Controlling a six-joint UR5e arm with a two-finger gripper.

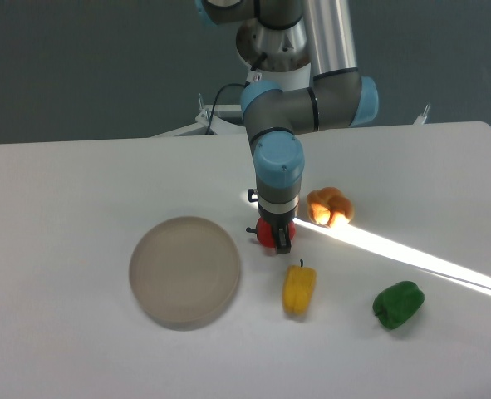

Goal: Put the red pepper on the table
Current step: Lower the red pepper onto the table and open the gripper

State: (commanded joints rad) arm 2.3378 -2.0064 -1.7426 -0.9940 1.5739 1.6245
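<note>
While the plate holds nothing, the tool grips the red pepper.

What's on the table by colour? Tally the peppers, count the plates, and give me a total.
Red pepper: 1, in the gripper
Bread roll: 1
Yellow pepper: 1
Green pepper: 1
Plate: 1
Total: 5 things, 3 of them peppers

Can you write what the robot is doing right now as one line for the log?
gripper: closed around red pepper | pepper: low over table, contact unclear | near: bread roll, yellow pepper | plate: bare
</note>
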